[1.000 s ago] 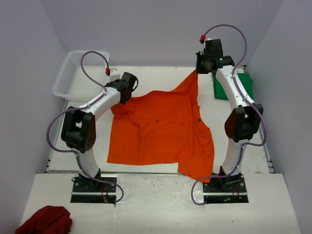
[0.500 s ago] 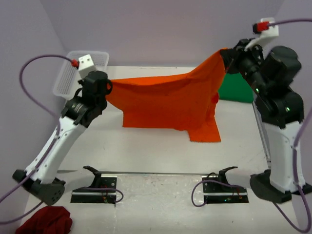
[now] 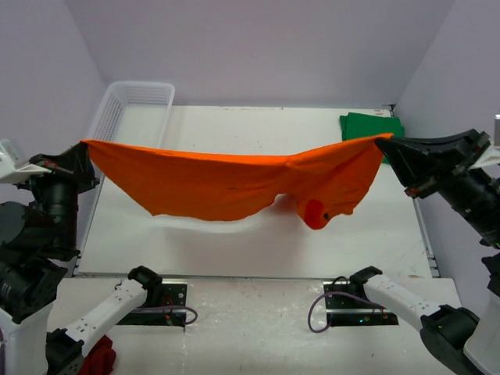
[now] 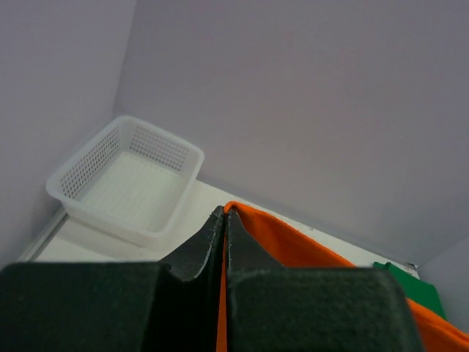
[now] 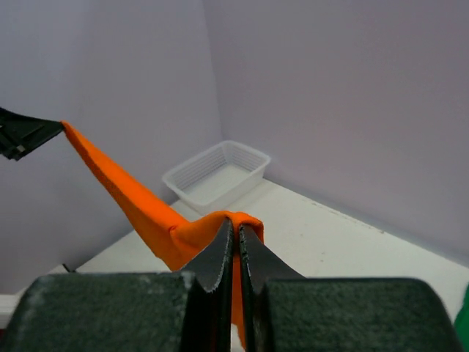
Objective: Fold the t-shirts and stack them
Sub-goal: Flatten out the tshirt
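Note:
The orange t-shirt hangs stretched in the air between my two grippers, sagging above the table. My left gripper is shut on its left corner; the cloth runs out from between the closed fingers. My right gripper is shut on its right corner; orange cloth folds over the fingertips and stretches away to the left gripper. The dark green t-shirt lies folded at the table's far right, partly behind the orange one.
A white mesh basket stands at the far left, also in the left wrist view and the right wrist view. A dark red cloth lies near the left arm's base. Purple walls surround the white table.
Both arms swung outward and toward the camera, lifting the orange shirt off the table and pulling it out wide and taut between them.

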Robot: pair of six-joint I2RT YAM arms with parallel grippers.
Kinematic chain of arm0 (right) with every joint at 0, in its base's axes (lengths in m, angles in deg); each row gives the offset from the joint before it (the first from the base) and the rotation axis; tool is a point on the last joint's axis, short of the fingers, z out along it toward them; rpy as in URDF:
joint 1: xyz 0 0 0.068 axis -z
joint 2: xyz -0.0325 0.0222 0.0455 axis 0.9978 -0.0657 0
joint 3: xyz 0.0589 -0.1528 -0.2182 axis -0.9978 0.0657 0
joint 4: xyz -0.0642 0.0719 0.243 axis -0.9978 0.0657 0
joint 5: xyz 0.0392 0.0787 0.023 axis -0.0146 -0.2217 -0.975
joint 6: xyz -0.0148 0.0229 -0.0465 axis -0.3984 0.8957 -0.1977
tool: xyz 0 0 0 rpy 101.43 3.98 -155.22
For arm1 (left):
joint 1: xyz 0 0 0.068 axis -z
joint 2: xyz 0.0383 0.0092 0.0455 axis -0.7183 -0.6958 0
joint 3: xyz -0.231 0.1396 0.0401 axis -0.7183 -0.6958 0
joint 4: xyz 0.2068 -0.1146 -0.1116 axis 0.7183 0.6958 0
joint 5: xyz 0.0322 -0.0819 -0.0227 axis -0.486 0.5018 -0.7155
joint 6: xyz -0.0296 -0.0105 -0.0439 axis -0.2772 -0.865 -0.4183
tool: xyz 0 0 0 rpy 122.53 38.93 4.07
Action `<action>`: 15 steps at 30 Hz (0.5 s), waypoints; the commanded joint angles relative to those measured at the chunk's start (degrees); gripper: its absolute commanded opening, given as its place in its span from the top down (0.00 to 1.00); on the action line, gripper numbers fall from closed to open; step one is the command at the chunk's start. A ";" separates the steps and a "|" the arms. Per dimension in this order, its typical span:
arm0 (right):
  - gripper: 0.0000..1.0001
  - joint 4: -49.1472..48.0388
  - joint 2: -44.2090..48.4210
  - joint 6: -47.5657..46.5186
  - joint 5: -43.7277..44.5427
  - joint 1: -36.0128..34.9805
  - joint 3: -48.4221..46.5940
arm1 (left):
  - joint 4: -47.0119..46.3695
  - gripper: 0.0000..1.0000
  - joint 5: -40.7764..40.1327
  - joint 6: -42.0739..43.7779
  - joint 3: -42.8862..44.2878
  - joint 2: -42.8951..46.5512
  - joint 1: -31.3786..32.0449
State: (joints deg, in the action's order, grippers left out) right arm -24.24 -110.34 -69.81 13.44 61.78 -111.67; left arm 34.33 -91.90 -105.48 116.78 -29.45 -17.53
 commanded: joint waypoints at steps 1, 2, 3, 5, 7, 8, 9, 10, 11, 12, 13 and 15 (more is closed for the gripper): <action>1.00 -2.18 1.85 2.98 -9.02 -0.34 -5.10 | 1.18 1.00 1.94 4.09 5.28 0.21 -0.34; 1.00 -2.28 1.77 3.51 -10.09 -0.25 -6.94 | 1.62 1.00 2.46 4.62 6.25 -0.06 -0.52; 1.00 -2.45 1.68 3.95 -11.15 -0.25 -7.74 | 1.71 1.00 2.90 4.71 7.22 -0.23 -0.61; 1.00 -2.89 0.98 4.22 -14.22 -0.34 -9.50 | 1.27 1.00 4.74 4.80 9.24 -0.41 -0.96; 1.00 -3.85 0.62 4.66 -17.21 -0.25 -12.22 | -0.13 1.00 5.63 5.50 10.39 -0.15 -1.22; 1.00 -4.47 0.71 5.18 -20.09 -0.25 -12.84 | -0.57 1.00 6.24 5.59 11.61 0.03 -1.31; 1.00 -4.91 0.88 5.45 -21.60 -0.25 -13.98 | -1.45 1.00 7.03 5.85 12.23 0.29 -1.40; 1.00 -6.04 1.15 5.62 -23.27 -0.25 -14.34 | -1.89 1.00 7.91 5.94 12.76 1.08 -1.49; 1.00 -6.84 2.02 6.06 -26.16 -0.16 -14.43 | -2.94 1.00 9.65 6.12 12.94 1.78 -1.49; 1.00 -7.72 2.81 6.59 -27.23 -0.25 -13.56 | -4.60 1.00 10.63 6.20 12.94 2.31 -1.57; 1.00 -9.90 3.60 6.85 -28.29 -0.25 -12.68 | -5.05 1.00 11.86 6.29 13.03 3.01 -1.57; 1.00 -11.32 5.27 7.55 -29.87 -0.08 -10.22 | -4.97 1.00 12.22 5.94 13.56 3.11 -1.75</action>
State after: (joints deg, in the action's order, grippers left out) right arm -29.90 -106.87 -64.52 -10.21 61.78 -123.67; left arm 32.67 -83.07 -101.77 128.38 -27.24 -18.54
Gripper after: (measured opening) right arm 0.010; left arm 0.002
